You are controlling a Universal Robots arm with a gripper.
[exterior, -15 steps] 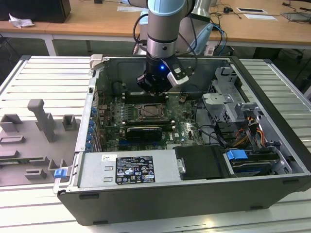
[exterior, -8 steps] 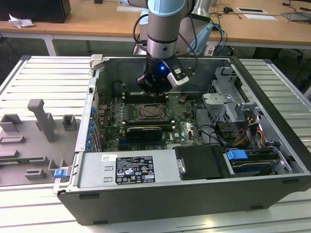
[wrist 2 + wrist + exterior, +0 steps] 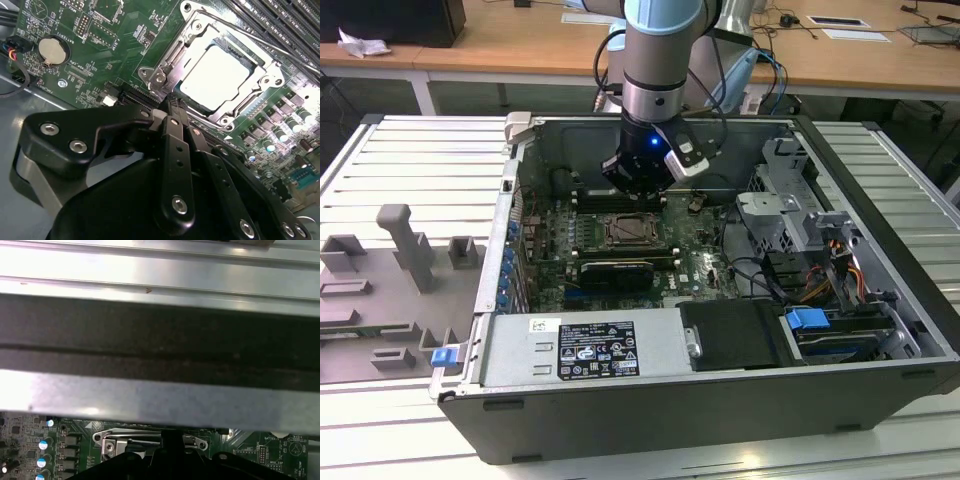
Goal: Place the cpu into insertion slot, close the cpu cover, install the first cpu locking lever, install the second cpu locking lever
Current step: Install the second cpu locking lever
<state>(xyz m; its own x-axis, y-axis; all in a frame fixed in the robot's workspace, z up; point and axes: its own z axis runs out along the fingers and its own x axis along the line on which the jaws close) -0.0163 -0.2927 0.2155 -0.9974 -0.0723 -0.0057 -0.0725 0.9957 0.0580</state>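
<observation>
Hanging over the open computer case, the gripper is pointing down at the motherboard, just behind the socket in the exterior view. In the second wrist view the gripper is showing matte black linkages studded with bright round screw heads, and its two narrow fingers are lying pressed together with nothing between them. Their tips are sitting right at the near edge of the cpu cover, though whether they are touching it cannot be told.

The cpu cover is lying flat over the socket: a thin, shiny square frame of stamped metal with an open centre. Through that opening the cpu is showing its smooth, pale silver top, seated in the slot. A thin wire locking lever is running straight along the far side of the frame.

Around the socket the motherboard is glossy green, dotted with small components; a round silver coin battery is sitting off to one side, and rows of small cylindrical capacitors are standing near the other.

In the exterior view the case is resting on a ribbed metal table, its side open, with the long black expansion card mounted just in front of the cpu and a blue tab at the drive bay.
</observation>
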